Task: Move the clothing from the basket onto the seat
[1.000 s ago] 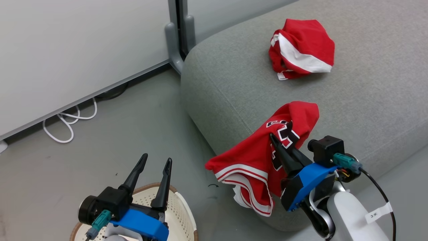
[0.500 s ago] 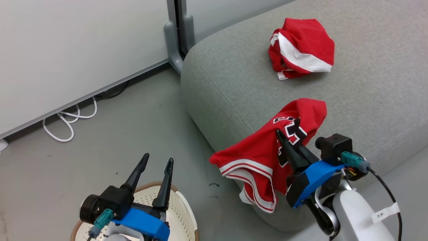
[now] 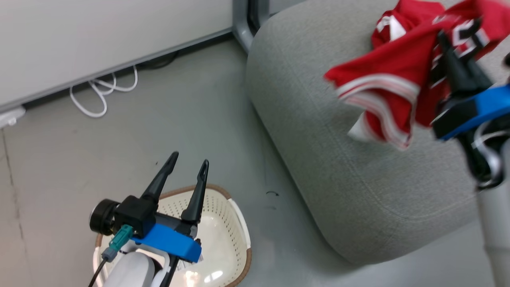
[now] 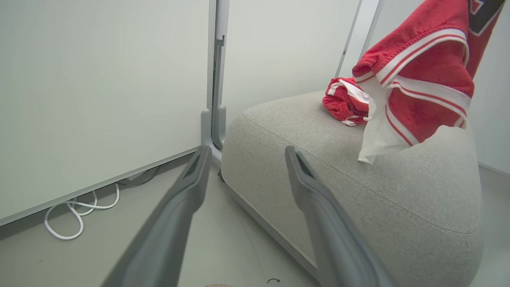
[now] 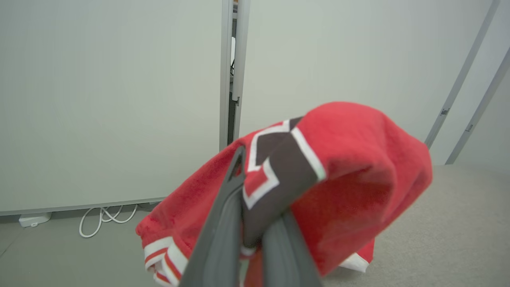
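Observation:
My right gripper (image 3: 442,40) is shut on the red jersey (image 3: 382,79), which has striped trim and black-and-white lettering. It hangs from the fingers above the grey seat (image 3: 338,159), its hem clear of the cushion in the left wrist view. In the right wrist view the jersey (image 5: 350,159) is draped over the shut right gripper (image 5: 249,179). The other red clothing with a white panel (image 4: 342,101) lies bunched farther back on the seat (image 4: 318,135). My left gripper (image 3: 189,159) stands open with nothing in it over the cream basket (image 3: 239,211), whose visible bottom is bare.
A white cable (image 3: 91,103) loops on the grey floor along the pale wall panel. A grey post (image 3: 241,20) stands at the seat's far left corner. Open floor lies between the basket and the seat.
The head camera has shifted. My right gripper has lifted the jersey off the seat's front edge and carried it higher over the cushion. The left gripper stays open above the basket.

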